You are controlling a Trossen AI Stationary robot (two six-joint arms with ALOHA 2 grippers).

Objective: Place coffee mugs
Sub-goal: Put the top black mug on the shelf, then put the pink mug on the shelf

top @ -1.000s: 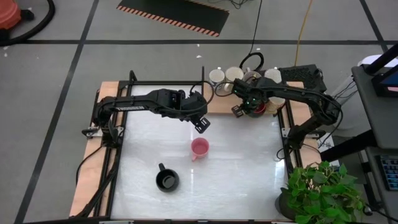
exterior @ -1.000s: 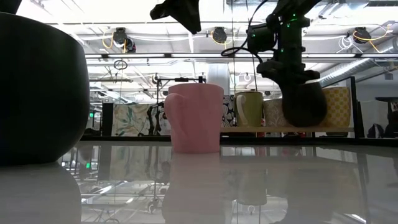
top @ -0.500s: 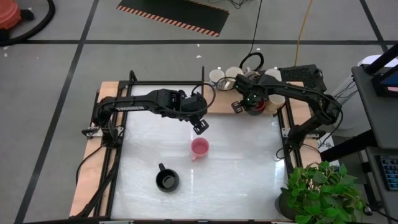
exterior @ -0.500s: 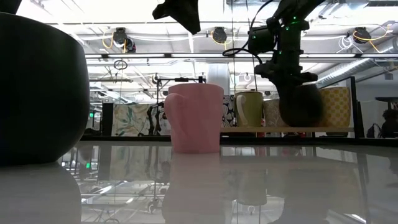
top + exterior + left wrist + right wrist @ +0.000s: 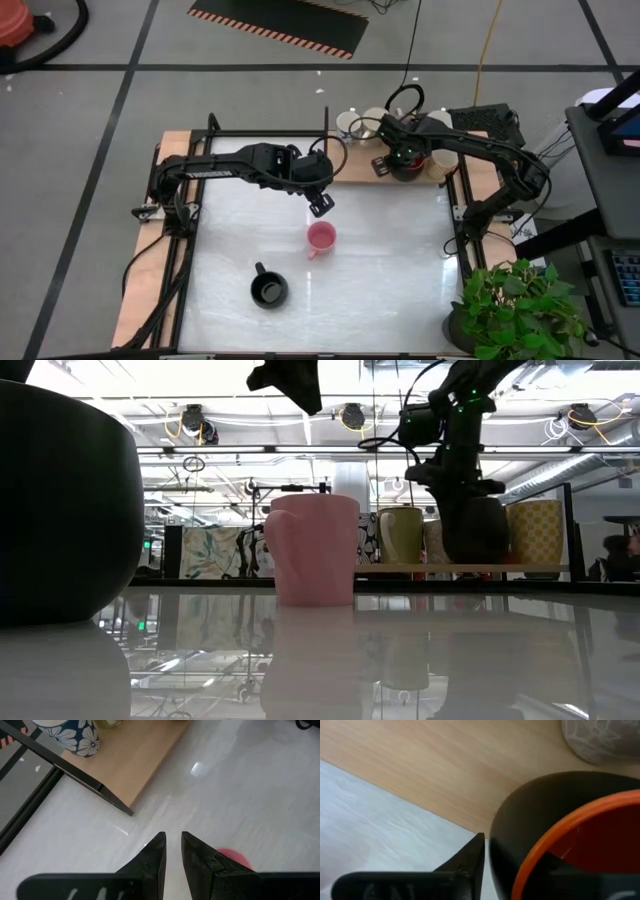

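Observation:
My right gripper is part open around the wall of a dark mug with a red inside, upright over the wooden board at the table's far edge; it also shows in the low view. Whether its base touches the board, I cannot tell. My left gripper hangs part open and empty above the white table, just beyond the pink mug, which stands on its base. A black mug stands nearer the front. Other mugs stand on the board. My right gripper is loose around the dark mug's rim wall, one finger outside and the other inside the red hollow. The fingers come from above, pointing down. The mug sits upright, mouth up, over the wooden board.
White and patterned mugs stand in a row on the board beside the dark mug, one close by it; a blue-flowered one stands farther left. A potted plant stands at the near right corner. Black frame rails edge the table.
My right gripper has carried the dark mug toward the table's far edge, a little way over the wooden board. The mug, tilted before, now stands upright.

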